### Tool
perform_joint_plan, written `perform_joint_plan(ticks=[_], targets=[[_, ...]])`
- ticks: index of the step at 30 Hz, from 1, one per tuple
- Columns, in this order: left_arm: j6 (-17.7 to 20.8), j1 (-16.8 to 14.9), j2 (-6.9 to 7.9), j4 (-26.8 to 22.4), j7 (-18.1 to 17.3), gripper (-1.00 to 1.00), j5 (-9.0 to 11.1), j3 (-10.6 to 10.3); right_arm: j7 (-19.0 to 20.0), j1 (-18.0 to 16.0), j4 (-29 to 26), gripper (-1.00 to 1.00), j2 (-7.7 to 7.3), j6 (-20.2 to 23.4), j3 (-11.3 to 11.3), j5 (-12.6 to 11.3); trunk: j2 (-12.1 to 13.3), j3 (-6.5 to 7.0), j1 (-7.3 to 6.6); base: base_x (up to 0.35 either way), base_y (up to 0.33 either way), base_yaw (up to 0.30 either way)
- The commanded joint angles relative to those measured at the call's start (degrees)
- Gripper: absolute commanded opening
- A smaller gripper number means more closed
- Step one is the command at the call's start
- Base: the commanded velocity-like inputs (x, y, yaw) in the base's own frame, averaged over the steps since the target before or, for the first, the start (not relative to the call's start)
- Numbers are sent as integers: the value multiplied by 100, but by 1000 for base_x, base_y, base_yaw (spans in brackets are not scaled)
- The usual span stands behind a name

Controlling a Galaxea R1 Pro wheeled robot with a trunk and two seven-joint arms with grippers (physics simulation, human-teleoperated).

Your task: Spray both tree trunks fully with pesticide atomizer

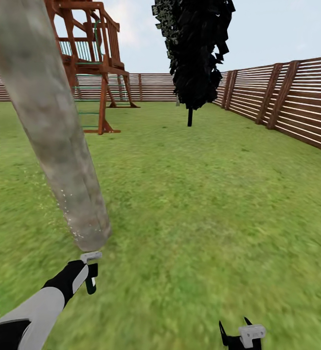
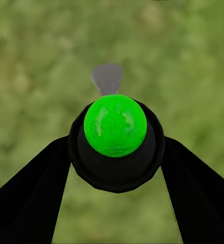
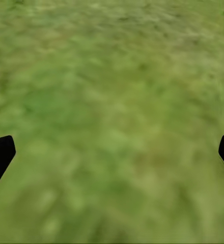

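**Spraying the lower part of the leaning trunk**

Left hand (image 1: 90,272) clenched on the black pesticide atomizer with bright green round cap (image 2: 115,125), held low, just in front of the base of the thick, leaning beige-grey tree trunk (image 1: 58,131). In the left wrist view: black body of the bottle gripped between the two black fingers (image 2: 25,198), with a small grey part, probably the nozzle, beyond the cap. Fine whitish specks of pesticide (image 1: 65,206) visible along the lower left edge of the trunk, so spraying judged to be under way on this tree. Right hand (image 1: 238,335) released, fingers apart, nothing between them, hanging over the blurry green grass floor (image 3: 112,112).

To do the step well: nozzle to be kept pointed at the bark, not at the grass, and near enough for the cloud to reach the trunk. Slow sweep from the base upward along the lean, then around the sides, because only the lower edge shows specks now. Grip to be kept firm, without tilting the bottle away. Coverage of the upper trunk not possible to judge. Narrow all-black tree with thin dark stem (image 1: 194,48) probably the second tree to spray; brown slatted wooden fence (image 1: 287,97) and red-brown wooden play tower (image 1: 90,53) well apart, not targets.
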Motion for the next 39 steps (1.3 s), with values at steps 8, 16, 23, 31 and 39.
perform_joint_plan(ticks=[8,16,23,31,39], targets=[[0,0,-2,-1,-4,-100,-1,0,0,2,0,100,0,0,0,0,0,0,0,150,-261,274],[0,0,-88,-9,4,-100,-2,9,0,-1,0,100,0,-1,0,0,0,0,0,24,-271,59],[0,0,-88,-9,5,-100,-2,9,0,1,0,100,0,-1,0,0,0,0,0,10,-274,253],[-6,0,-81,-9,5,-100,-2,1,0,1,0,100,0,0,0,0,0,0,0,151,-255,275],[-17,0,-88,-17,13,-100,-2,5,0,0,0,100,0,-1,0,0,0,0,0,147,-229,275]])
